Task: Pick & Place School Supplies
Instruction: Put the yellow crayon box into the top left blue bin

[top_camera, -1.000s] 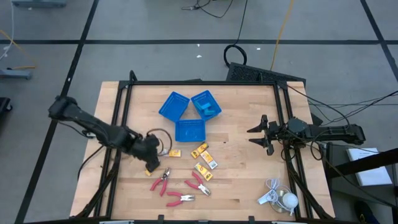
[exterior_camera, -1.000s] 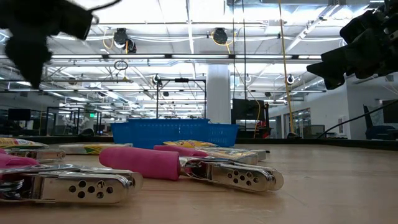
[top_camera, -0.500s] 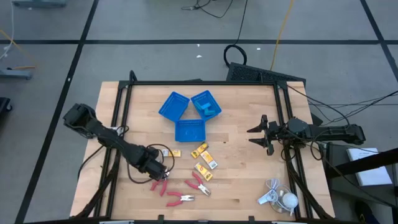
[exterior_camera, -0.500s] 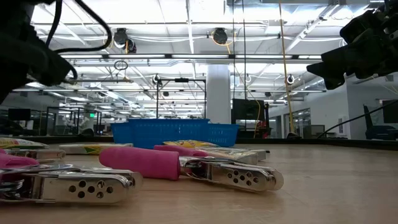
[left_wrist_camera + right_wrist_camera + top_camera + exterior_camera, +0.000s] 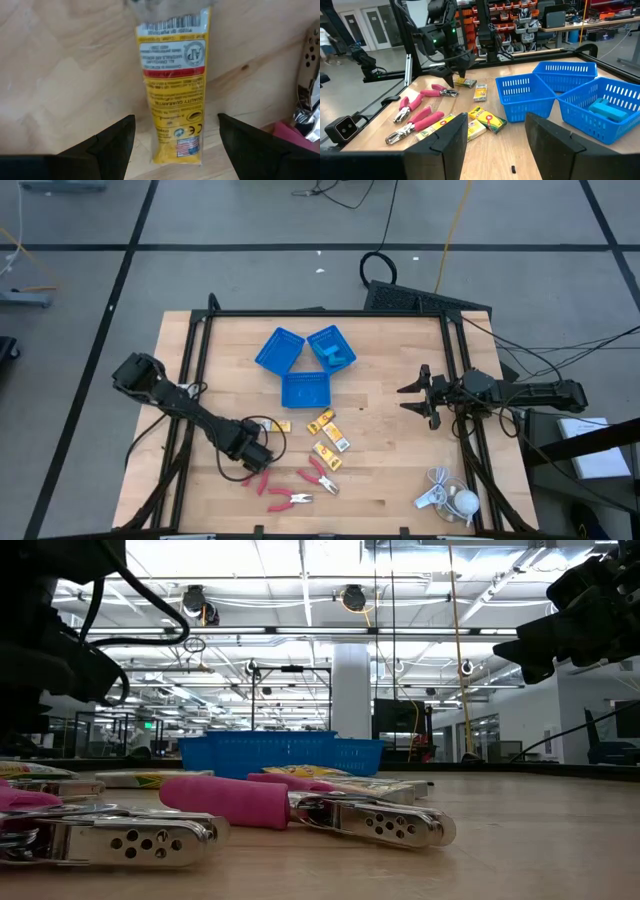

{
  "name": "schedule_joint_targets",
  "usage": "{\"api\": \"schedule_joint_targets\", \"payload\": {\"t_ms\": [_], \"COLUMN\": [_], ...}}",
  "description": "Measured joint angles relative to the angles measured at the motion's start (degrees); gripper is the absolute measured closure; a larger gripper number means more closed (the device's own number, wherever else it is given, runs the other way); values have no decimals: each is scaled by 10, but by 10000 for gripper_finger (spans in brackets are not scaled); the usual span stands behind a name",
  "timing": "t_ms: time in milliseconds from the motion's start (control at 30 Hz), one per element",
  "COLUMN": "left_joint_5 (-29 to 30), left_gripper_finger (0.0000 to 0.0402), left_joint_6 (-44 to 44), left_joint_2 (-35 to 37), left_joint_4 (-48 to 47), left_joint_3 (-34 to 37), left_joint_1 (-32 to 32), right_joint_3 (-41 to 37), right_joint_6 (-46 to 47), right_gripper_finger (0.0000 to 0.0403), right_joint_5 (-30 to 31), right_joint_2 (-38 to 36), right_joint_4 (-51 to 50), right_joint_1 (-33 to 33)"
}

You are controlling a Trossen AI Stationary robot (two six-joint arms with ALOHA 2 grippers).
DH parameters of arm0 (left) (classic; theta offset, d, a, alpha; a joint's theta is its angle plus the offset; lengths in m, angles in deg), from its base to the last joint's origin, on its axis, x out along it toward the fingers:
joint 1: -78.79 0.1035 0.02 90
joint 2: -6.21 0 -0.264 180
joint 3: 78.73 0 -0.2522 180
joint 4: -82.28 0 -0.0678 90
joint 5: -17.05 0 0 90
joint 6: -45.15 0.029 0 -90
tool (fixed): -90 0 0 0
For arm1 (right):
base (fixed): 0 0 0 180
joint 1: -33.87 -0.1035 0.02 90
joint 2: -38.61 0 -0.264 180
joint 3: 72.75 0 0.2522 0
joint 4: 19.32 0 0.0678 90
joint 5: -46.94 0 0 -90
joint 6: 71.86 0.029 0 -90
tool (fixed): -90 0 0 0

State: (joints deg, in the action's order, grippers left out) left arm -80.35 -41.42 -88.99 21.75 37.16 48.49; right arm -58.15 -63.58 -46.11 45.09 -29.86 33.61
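The left gripper (image 5: 253,454) sits low in the lower left of the high view, fingers (image 5: 112,142) spread wide on either side of a yellow packet (image 5: 171,85) lying flat on the table (image 5: 390,470) — in the left wrist view the packet runs up the middle of the frame between the two dark fingers, not pinched. A pliers (image 5: 309,85) tip shows at that frame's right edge.

The right gripper (image 5: 418,397) hovers over the table's right side, right of centre in the high view, fingers half open and holding nothing.

Three blue trays (image 5: 305,389) cluster in the upper middle of the table; the right-hand one holds light-blue pieces (image 5: 337,357). More packets (image 5: 330,436) lie scattered just below the trays, near the centre. Three red-handled pliers (image 5: 289,499) lie along the bottom edge — one just beside the left gripper. A white corded gadget (image 5: 447,498) rests at the lower right corner.
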Motion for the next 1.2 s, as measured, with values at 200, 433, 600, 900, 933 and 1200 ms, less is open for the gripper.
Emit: {"api": "schedule_joint_targets", "payload": {"t_ms": [200,433,600,900,933,1200], "left_joint_5": [0,12,21,78,88,185], "left_gripper_finger": [157,246,275,271,272,282], "left_joint_6": [-1,-7,-10,-10,-10,16], "left_joint_2": [0,0,3,55,64,125], "left_joint_4": [4,14,14,14,13,19], "left_joint_3": [0,0,0,2,2,1], "left_joint_1": [0,0,0,0,0,-4], "right_joint_3": [0,0,0,0,0,0], "right_joint_6": [0,0,0,0,0,0], "right_gripper_finger": [211,215,210,212,213,211], "right_joint_5": [0,0,0,0,0,0], "right_joint_2": [0,0,0,0,0,0], "right_joint_4": [0,0,0,0,0,0], "right_joint_1": [0,0,0,0,0,0]}}
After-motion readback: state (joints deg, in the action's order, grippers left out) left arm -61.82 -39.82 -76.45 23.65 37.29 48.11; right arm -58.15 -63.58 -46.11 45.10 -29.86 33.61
